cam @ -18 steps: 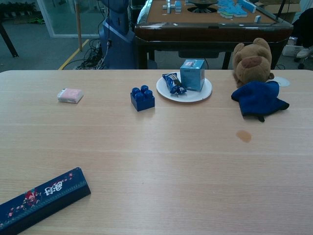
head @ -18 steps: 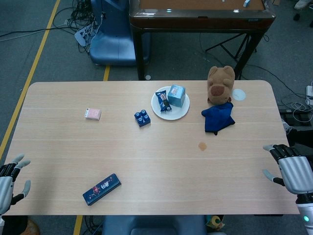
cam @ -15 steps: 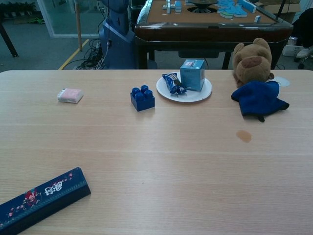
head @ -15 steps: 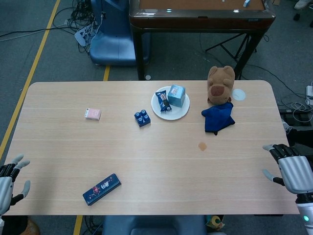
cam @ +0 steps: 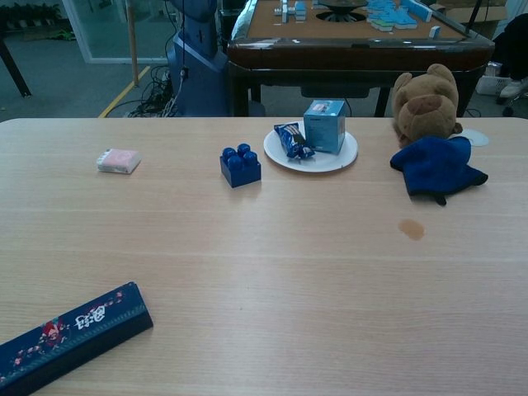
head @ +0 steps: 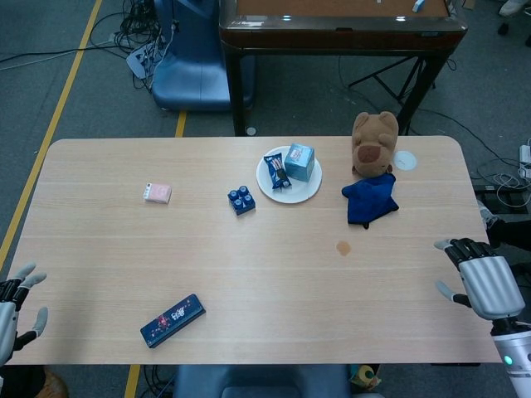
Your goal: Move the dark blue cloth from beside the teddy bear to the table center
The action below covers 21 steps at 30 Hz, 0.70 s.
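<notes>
The dark blue cloth (head: 370, 199) lies crumpled on the table right in front of the brown teddy bear (head: 373, 143), touching it; the chest view shows the cloth (cam: 437, 166) and the bear (cam: 424, 102) at the far right. My right hand (head: 479, 283) hovers at the table's right edge, fingers spread and empty, well short of the cloth. My left hand (head: 15, 305) is at the near left corner, fingers apart, holding nothing. Neither hand shows in the chest view.
A white plate (head: 303, 190) carries a teal box (head: 299, 162) and a snack packet (head: 276, 171). A blue brick (head: 241, 200), a pink packet (head: 158, 193) and a long dark blue box (head: 172, 320) lie on the table. A brown stain (head: 343, 247) marks the wood.
My right hand has shifted slightly left and forward over the table's edge. My left hand has barely moved. The cloth has not moved.
</notes>
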Available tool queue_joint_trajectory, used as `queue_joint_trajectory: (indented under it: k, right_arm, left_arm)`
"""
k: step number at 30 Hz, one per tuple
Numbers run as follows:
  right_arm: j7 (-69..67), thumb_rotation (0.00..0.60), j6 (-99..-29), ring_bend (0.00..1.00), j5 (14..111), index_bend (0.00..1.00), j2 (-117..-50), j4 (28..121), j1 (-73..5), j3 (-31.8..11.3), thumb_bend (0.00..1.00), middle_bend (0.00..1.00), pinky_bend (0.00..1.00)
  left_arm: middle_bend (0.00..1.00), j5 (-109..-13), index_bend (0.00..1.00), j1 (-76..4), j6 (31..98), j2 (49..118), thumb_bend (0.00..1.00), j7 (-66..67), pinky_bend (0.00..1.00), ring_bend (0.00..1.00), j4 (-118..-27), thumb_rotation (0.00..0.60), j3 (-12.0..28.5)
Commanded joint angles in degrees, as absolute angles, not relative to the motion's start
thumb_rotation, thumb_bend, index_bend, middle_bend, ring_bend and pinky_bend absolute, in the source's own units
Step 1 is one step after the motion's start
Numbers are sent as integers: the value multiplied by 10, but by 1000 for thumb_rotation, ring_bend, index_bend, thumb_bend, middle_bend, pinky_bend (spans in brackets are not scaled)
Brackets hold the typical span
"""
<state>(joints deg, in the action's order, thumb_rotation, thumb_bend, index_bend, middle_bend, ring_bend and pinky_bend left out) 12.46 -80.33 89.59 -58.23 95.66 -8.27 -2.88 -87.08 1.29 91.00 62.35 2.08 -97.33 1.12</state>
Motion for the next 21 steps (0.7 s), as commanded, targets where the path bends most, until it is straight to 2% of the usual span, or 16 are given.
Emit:
queue_joint_trajectory:
  k: [1,8,13,21]
  right_arm:
    - [163,600,-738,263,848,293,-577,979,-126,-55,253,291,319]
    - [218,600,-622,211,737,223,-620,939,-222,-113,253,242,319]
    - [257,600,-559,174,659,149,-668,885,-281,-135,243,203,317]
    - [299,600,-492,127,570,123,-767,747,-358,-142,102,176,289]
  left_arm:
    - [128,-873,229,13,910,624,411,20,154,188,-973,600,10]
    - [128,-876,229,21,921,622,411,17,154,188,-976,600,7]
    - [128,-877,229,27,929,619,411,11,154,188,-975,600,6]
    - [127,-876,229,29,929,619,411,11,154,188,-975,600,6]
